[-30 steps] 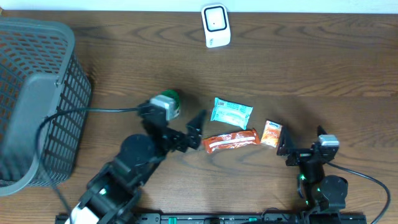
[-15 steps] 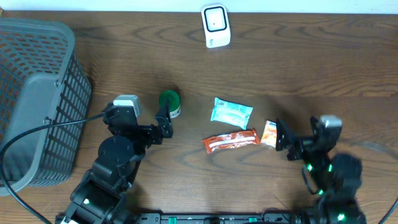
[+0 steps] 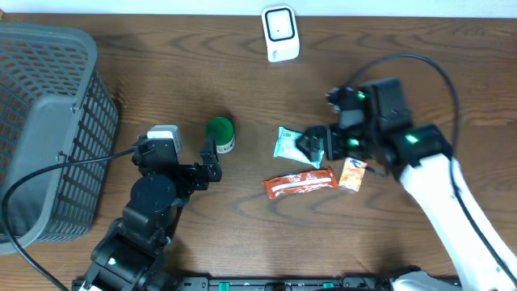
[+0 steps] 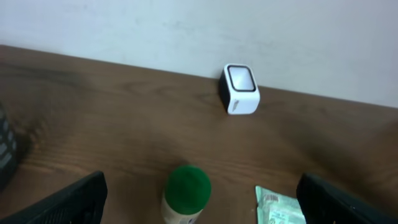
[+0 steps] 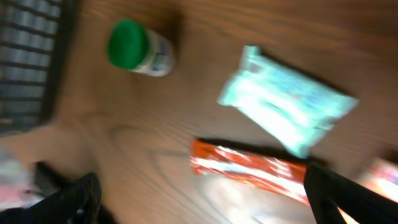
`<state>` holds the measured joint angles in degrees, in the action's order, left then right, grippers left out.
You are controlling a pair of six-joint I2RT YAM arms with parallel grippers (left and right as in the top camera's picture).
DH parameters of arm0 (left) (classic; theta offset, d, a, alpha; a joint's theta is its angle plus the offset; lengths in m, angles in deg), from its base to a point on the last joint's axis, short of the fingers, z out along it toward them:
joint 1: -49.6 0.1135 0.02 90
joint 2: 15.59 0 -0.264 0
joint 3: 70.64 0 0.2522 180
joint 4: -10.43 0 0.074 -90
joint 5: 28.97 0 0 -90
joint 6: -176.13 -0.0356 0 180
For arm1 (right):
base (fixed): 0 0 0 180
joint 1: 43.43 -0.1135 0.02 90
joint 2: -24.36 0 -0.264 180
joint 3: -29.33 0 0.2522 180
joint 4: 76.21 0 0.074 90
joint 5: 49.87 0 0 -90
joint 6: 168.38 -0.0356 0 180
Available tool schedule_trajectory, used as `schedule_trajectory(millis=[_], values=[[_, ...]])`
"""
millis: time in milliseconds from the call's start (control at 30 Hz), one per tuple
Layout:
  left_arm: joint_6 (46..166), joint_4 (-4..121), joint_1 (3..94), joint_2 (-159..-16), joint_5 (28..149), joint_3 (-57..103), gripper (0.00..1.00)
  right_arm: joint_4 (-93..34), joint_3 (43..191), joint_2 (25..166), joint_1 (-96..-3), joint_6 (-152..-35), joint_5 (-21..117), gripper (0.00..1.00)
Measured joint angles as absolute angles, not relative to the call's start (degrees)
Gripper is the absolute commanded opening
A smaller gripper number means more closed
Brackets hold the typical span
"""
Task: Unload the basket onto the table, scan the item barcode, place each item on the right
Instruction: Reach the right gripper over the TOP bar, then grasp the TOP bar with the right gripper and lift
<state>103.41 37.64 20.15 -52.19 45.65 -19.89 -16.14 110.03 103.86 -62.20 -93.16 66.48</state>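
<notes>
The dark brown wooden table shows a strong, wavy grain. At its left edge sits a grey plastic mesh basket, boxy, with a lattice of small square holes.

The left gripper, black and angular, has its fingers spread wide and grips nothing. It is high over the table just beside the bottle. The right gripper is also spread wide and empty. It hangs over the right end of the teal pouch, well clear of it.

The items lie loose at mid-table:
- A long, flat, glossy orange foil wrapper lies lengthwise.
- Just above it is a pale teal crinkled plastic pouch, rectangular with sealed ends.
- A white rounded-square plastic scanner with a dark window stands well apart, at the far edge.
- A small white cylindrical bottle with a smooth green cap lies left of the pouch.
- A small square orange-and-white packet touches the wrapper's right end.
</notes>
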Motion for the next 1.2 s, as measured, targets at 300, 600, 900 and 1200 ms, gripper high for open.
schedule_trajectory(millis=[300,600,900,1200], values=[[103.4,39.0,20.1,-52.2,45.6,-19.9,0.98,-12.4,110.3,117.2,-70.3,-127.3,66.0,0.90],[103.4,41.6,20.1,-52.2,45.6,-19.9,0.98,-17.2,110.3,125.6,-75.0,-152.4,60.5,0.79],[103.4,43.5,20.1,-52.2,45.6,-19.9,0.98,-21.5,110.3,131.6,-75.1,-162.0,57.8,0.57],[103.4,43.8,20.1,-52.2,45.6,-19.9,0.98,-18.2,110.5,131.6,-75.4,-164.1,53.0,0.62]])
